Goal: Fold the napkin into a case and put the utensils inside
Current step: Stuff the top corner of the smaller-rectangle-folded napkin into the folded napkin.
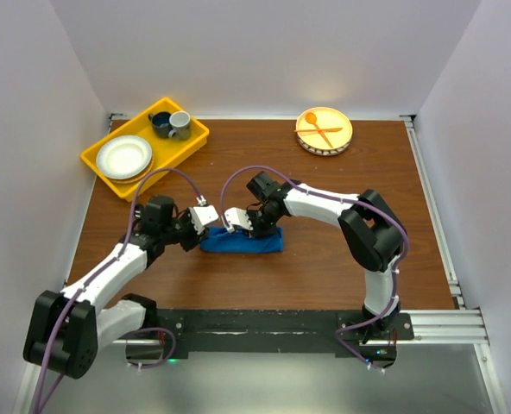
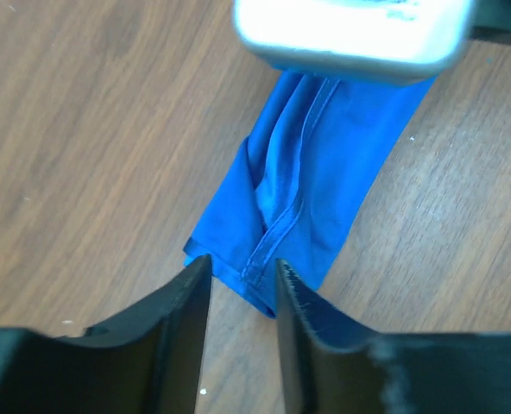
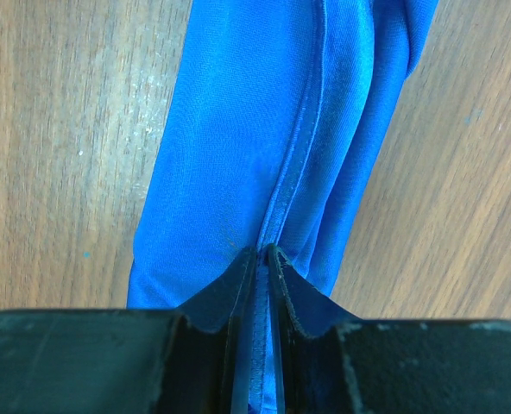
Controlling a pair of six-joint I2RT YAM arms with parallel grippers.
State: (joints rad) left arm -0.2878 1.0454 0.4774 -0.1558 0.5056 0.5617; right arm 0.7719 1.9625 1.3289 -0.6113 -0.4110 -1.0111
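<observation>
Yellow tray (image 1: pixel 185 148) holding plate (image 1: pixel 123 157), mugs (image 1: pixel 171 124), orange cutlery (image 1: pixel 320 131) on dish (image 1: pixel 344 129), napkin (image 1: pixel 242 242)

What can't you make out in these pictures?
Metal utensils: in no view; whether they sit inside the napkin cannot be told.
Napkin's left end, top view: partly covered by the left gripper.
Its far end, left wrist view: behind a blurred white housing.
Its hem, right wrist view: vanishes between the right gripper's shut fingers.
Cups, top view: too small to see inside.
</observation>
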